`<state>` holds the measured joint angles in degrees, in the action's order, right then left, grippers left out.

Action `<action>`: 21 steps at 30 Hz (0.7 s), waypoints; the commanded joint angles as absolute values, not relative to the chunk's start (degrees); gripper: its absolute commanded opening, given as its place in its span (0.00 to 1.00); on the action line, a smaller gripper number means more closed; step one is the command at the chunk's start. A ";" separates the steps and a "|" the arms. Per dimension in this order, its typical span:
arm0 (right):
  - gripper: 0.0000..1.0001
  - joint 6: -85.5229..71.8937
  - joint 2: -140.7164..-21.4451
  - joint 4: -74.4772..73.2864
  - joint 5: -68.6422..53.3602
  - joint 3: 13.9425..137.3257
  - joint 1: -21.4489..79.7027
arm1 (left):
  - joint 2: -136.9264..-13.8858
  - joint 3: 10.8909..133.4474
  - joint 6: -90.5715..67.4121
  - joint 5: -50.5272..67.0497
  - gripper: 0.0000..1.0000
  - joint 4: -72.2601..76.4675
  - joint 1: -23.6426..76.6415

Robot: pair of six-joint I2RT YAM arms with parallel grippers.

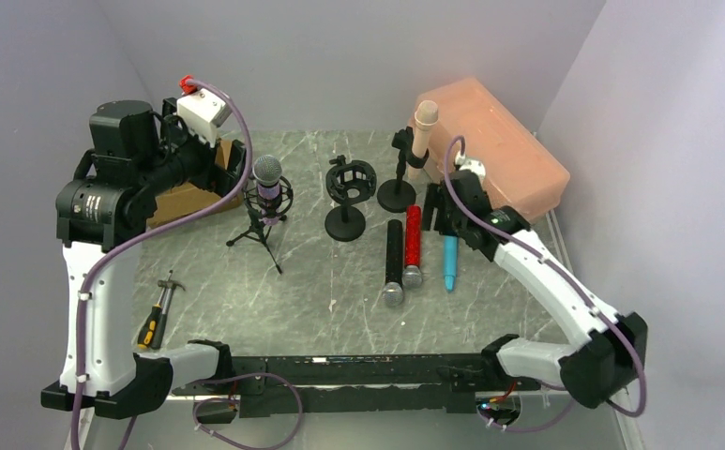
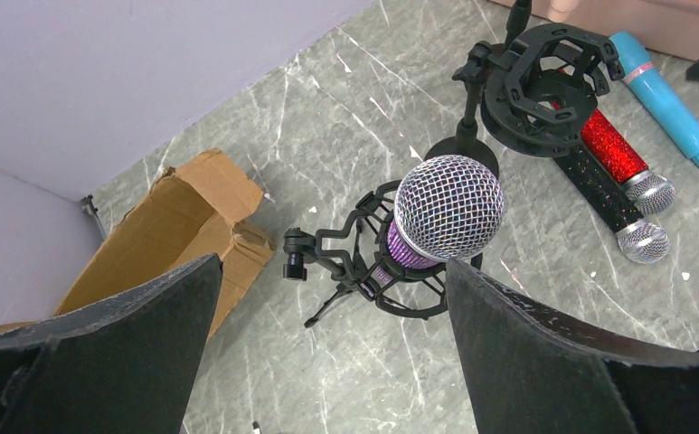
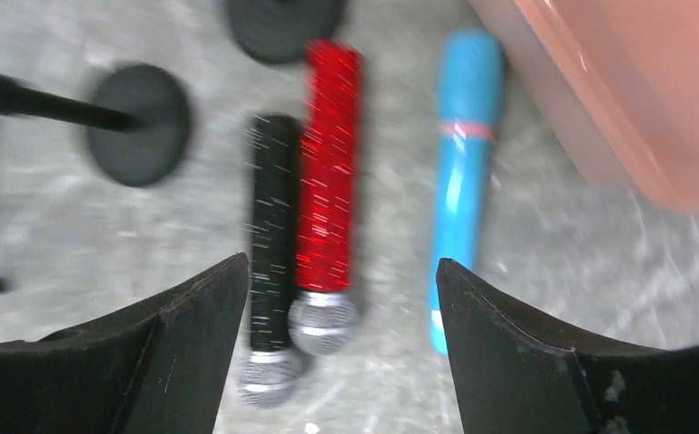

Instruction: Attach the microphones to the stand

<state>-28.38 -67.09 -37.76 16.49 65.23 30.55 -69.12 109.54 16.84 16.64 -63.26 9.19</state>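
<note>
The glittery purple microphone (image 1: 267, 180) with a silver mesh head stands in a shock mount on a small tripod; it also shows in the left wrist view (image 2: 448, 210). The peach-beige microphone (image 1: 423, 131) sits upright in a round-base stand. A second round-base stand (image 1: 349, 184) has an empty shock mount. The black (image 1: 394, 261), glittery red (image 1: 413, 242) and light blue (image 1: 450, 262) microphones lie side by side on the table. My left gripper (image 1: 229, 161) is open, just left of the purple microphone. My right gripper (image 3: 341, 362) is open above the lying microphones.
A torn cardboard box (image 1: 182, 195) lies at the back left under my left arm. A pink plastic case (image 1: 499, 141) stands at the back right. A hammer and a screwdriver (image 1: 157, 314) lie at the front left. Grey walls close in on three sides.
</note>
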 commanded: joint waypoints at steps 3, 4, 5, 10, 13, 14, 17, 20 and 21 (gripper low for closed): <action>0.73 -32.94 -73.22 -33.72 22.27 53.63 26.23 | -68.78 113.13 16.99 17.14 0.99 -63.19 8.88; 0.71 -33.14 -74.64 -32.50 23.27 52.89 25.63 | -68.69 113.15 16.92 17.07 0.99 -63.34 8.88; 0.69 -32.99 -76.05 -31.77 23.64 52.35 25.37 | -68.54 113.08 16.89 17.06 1.00 -63.43 8.88; 0.63 -31.99 -83.09 -27.45 27.77 52.95 24.22 | -67.69 111.89 16.61 17.47 1.00 -63.12 8.88; 0.59 -31.48 -87.09 -26.08 29.75 54.35 23.60 | -68.17 112.99 16.50 18.17 0.99 -64.01 8.88; 0.58 -31.35 -87.93 -25.40 30.58 54.35 23.49 | -68.28 113.43 16.48 18.60 0.99 -64.28 8.88; 0.56 -30.64 -90.11 -21.63 32.37 53.24 23.00 | -68.26 114.39 16.51 19.60 0.99 -64.96 8.88; 0.48 -30.49 -92.26 -18.81 32.21 51.99 22.36 | -68.12 114.65 17.31 20.85 0.99 -65.56 8.88; 0.44 -30.46 -92.81 -17.97 31.57 51.48 22.33 | -68.03 114.55 17.62 20.98 1.00 -65.76 8.88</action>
<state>-31.00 -91.48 -24.60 29.50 52.12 23.03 -68.84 112.46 16.84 18.46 -65.41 9.19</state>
